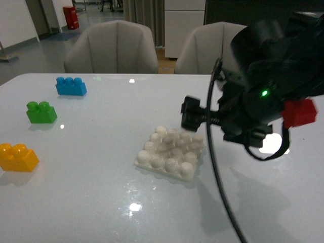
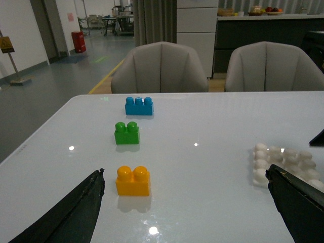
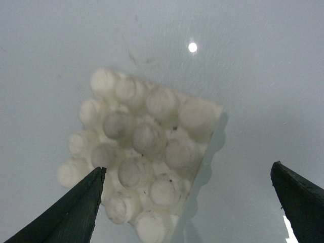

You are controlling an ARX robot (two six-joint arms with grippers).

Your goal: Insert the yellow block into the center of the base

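A shiny white table (image 1: 101,202) is seen, with two pale chairs (image 1: 111,48) set behind it at 12 o'clock and a grey floor beyond. The base (image 1: 169,152) is laid flat near the middle of the table. The yellow block (image 1: 17,157) is found well apart from it at 9 o'clock, studs up, touched by nothing. A green brick (image 1: 41,112) and a blue brick (image 1: 71,86) are placed at 10 o'clock. The right gripper (image 3: 187,167) is held over the base, spread wide, and nothing is gripped. The left gripper (image 2: 185,172) is spread wide too, empty, well back from the yellow block.
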